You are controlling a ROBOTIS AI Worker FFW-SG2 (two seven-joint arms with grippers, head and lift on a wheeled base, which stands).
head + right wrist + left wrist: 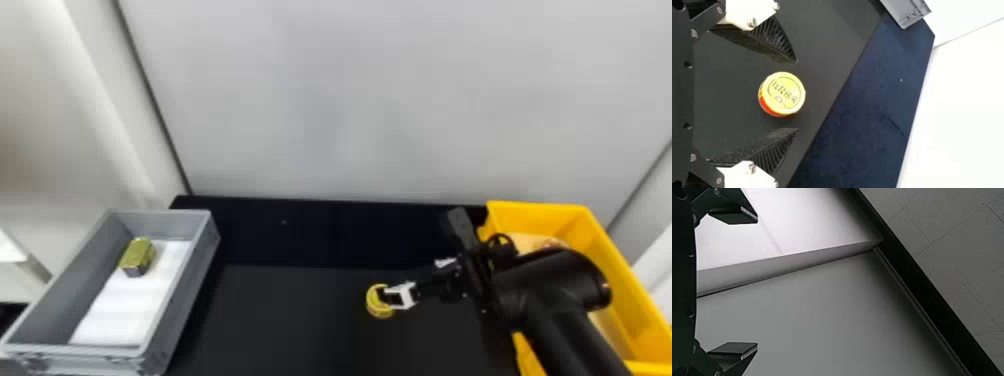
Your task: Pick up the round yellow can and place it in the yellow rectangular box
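Note:
The round yellow can (380, 301) stands on the black table, right of centre in the head view. My right gripper (391, 298) is at the can, its black fingertip overlapping the can's right side from this angle. In the right wrist view the can (782, 94) lies between the two spread fingers of my right gripper (797, 95), with a gap on either side. The yellow rectangular box (620, 280) is at the right, partly behind my right arm. My left gripper (757, 282) is parked, open and holding nothing, facing a pale wall.
A grey bin (182, 295) stands at the left, with a white liner (130, 305) and a small olive-gold block (137, 256) inside. A pale wall (350, 100) rises behind the table (285, 320). Some tan item (530, 242) is in the yellow box.

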